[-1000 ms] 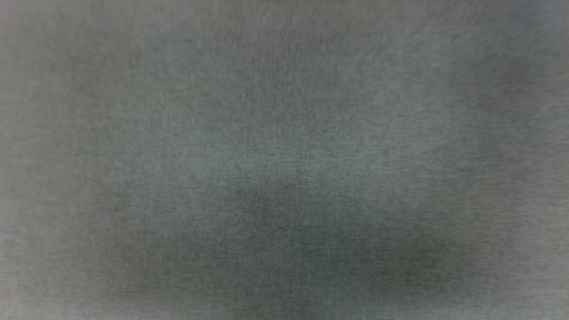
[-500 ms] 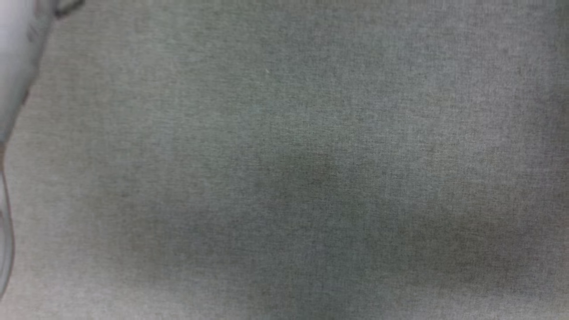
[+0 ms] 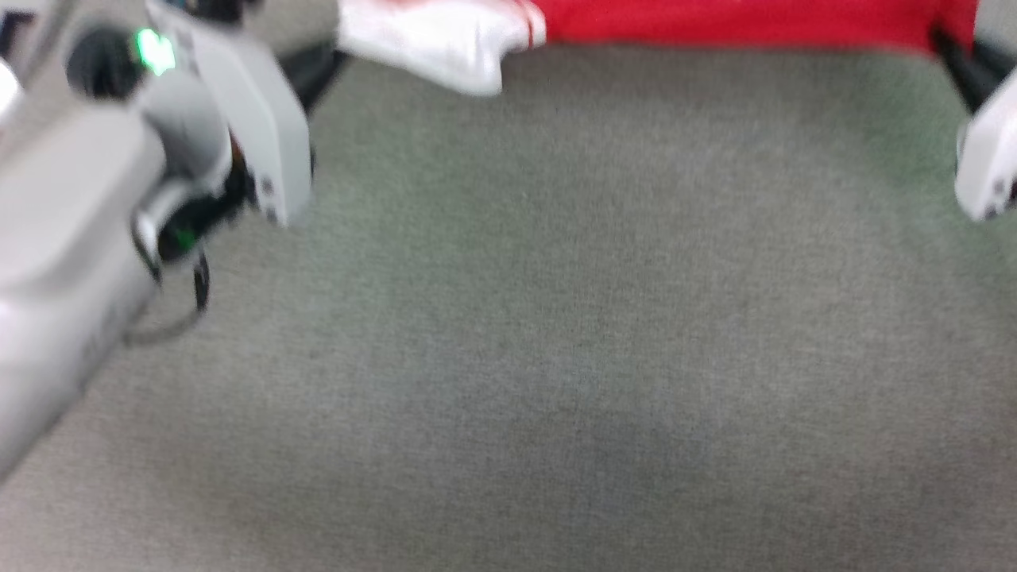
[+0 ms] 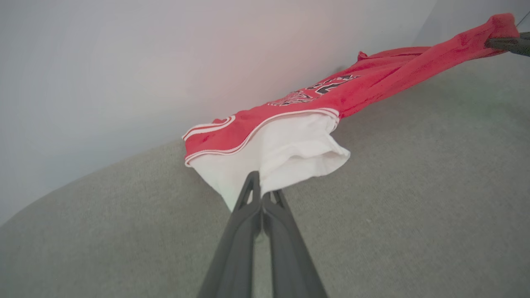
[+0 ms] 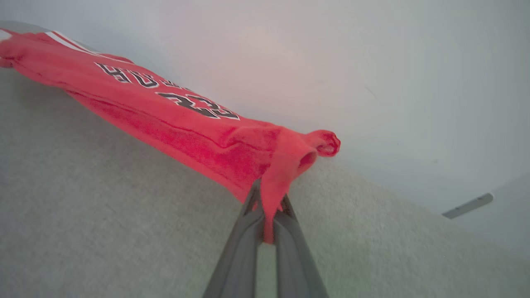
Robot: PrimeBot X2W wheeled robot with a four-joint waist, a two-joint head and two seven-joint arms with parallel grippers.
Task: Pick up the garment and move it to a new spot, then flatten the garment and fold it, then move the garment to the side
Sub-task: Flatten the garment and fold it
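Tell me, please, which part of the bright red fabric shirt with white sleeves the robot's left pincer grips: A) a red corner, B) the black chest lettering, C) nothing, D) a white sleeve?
D: the left wrist view shows the left pincer shut on the white sleeve of the bright red fabric shirt, whereas the right pincer holds red cloth.

Head cam: above, pitched steeply down at the grey surface [image 3: 556, 334], blurry. The garment [image 3: 739, 20] just clips its top edge. Left wrist cam: low over the surface, sighting along the left end effector [image 4: 261, 192] toward the pale wall [image 4: 124, 62], white sleeve end close up. Right wrist cam: same setup along the right end effector [image 5: 267, 203], at the opposite red end. All three share garment and surface.
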